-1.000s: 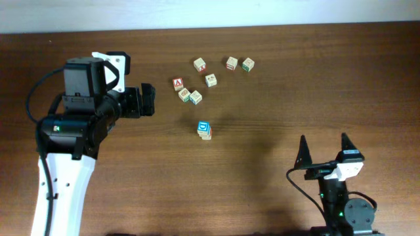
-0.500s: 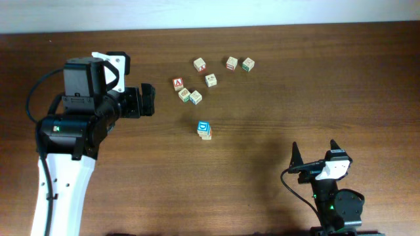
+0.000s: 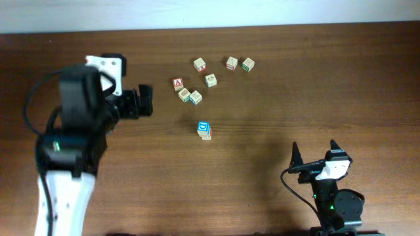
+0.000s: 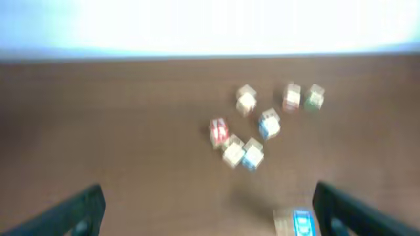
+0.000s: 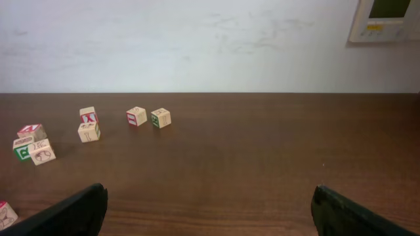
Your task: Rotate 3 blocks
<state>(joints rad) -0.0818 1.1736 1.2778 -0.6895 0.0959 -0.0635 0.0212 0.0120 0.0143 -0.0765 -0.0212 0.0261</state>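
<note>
Dark brown wood grain covers the tabletop (image 3: 295, 78), with a pale wall seen behind it in the right wrist view. The blue-faced block (image 3: 205, 129) sits on another cube towards the near side, apart from the other cubes. A pale block (image 3: 199, 64) lies at the far left of the scattered group and another pale block (image 3: 210, 80) sits near its middle.

These blocks are judged to be light, stiff wooden cubes that will not give under a pinch. Their smooth printed faces may slip if they are caught off-centre. Hold is best taken on two opposite flat sides, low and square, so that a turn can be made without tipping. The stacked blue-faced block is judged the easiest to reach. Less room for fingers is left around those in the group.

Among the group, the red "A" cube (image 3: 178, 83) and the green-faced cube (image 3: 247, 64) are to be left alone.

The left end effector (image 3: 148, 100) is held just left of the group, spread wide and empty. The right end effector (image 3: 315, 152) is also spread wide and empty, well apart from every cube near the front edge.
</note>
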